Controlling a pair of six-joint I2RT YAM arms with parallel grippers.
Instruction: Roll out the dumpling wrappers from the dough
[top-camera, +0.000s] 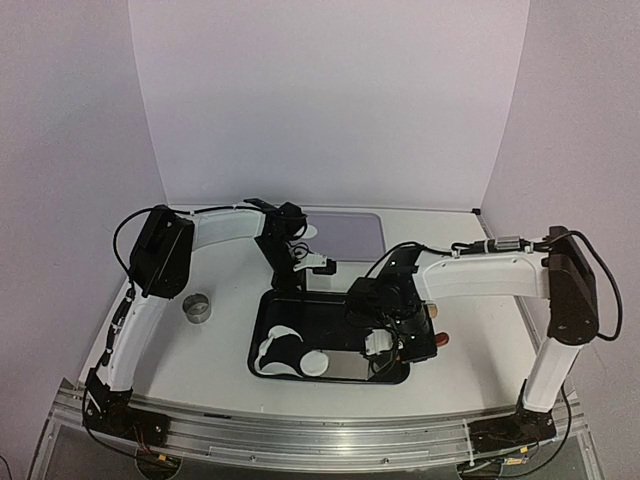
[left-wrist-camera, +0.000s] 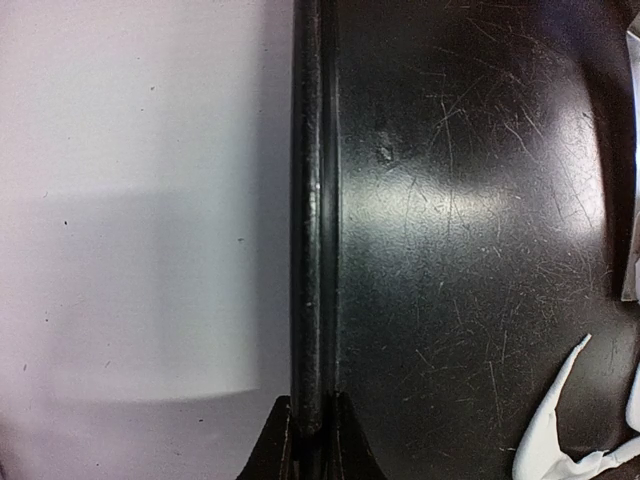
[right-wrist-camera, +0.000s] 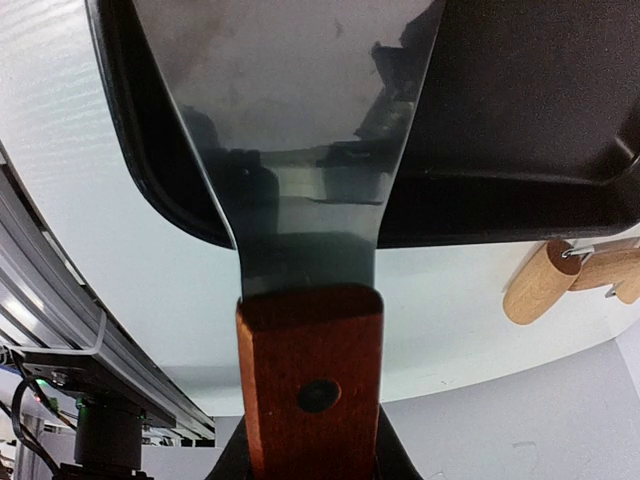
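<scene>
A black tray (top-camera: 300, 305) sits mid-table. In its near left corner lie curved white dough strips (top-camera: 272, 352) and, beside them, one small dough round. My left gripper (top-camera: 290, 282) is shut on the tray's far left rim (left-wrist-camera: 308, 250); a dough strip (left-wrist-camera: 545, 440) shows at the lower right of the left wrist view. My right gripper (top-camera: 385, 345) is shut on the wooden handle (right-wrist-camera: 310, 370) of a metal spatula. Its blade (right-wrist-camera: 290, 100) reaches over the rim into the tray (right-wrist-camera: 520, 100).
A metal ring cutter (top-camera: 198, 308) stands left of the tray. A purple mat (top-camera: 350, 235) lies at the back. A wooden rolling pin (top-camera: 440, 335) lies right of the tray, its handles visible in the right wrist view (right-wrist-camera: 540, 285). The aluminium rail (top-camera: 300, 430) runs along the near edge.
</scene>
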